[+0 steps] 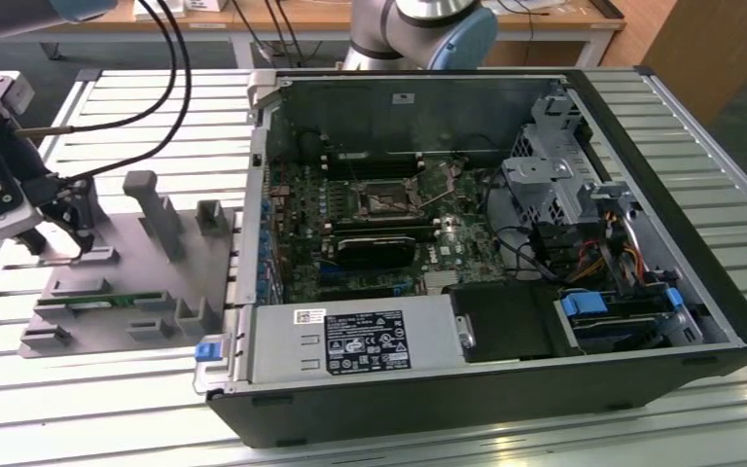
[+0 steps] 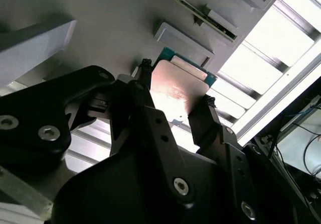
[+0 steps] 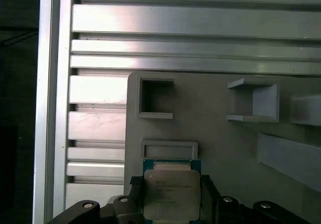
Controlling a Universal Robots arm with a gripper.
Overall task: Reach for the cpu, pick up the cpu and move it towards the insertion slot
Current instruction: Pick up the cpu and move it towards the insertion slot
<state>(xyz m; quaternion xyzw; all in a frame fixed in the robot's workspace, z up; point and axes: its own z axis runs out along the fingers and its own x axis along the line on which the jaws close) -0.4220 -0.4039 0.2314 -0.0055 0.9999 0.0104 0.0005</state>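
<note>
The cpu [image 2: 178, 91] is a flat square chip with a silvery top and a thin green rim [image 3: 172, 194]. It sits between the black fingers [image 2: 145, 91] of my gripper [image 2: 175, 96], which press against two opposite edges. In the exterior view my gripper [image 1: 65, 251] hangs over the grey fixture plate [image 1: 127, 292] at that view's left. The insertion slot [image 1: 380, 199] is a square metal-framed socket on the motherboard inside the open computer case, well to the exterior view's right of my gripper.
Grey upright blocks [image 1: 153, 209] stand on the fixture plate, and a green memory stick [image 1: 88, 304] lies in a holder near its front. A black heatsink [image 1: 373, 248] sits just below the socket. The case wall [image 1: 260, 195] stands between the plate and the motherboard. Cables [image 1: 172, 88] hang behind the arm.
</note>
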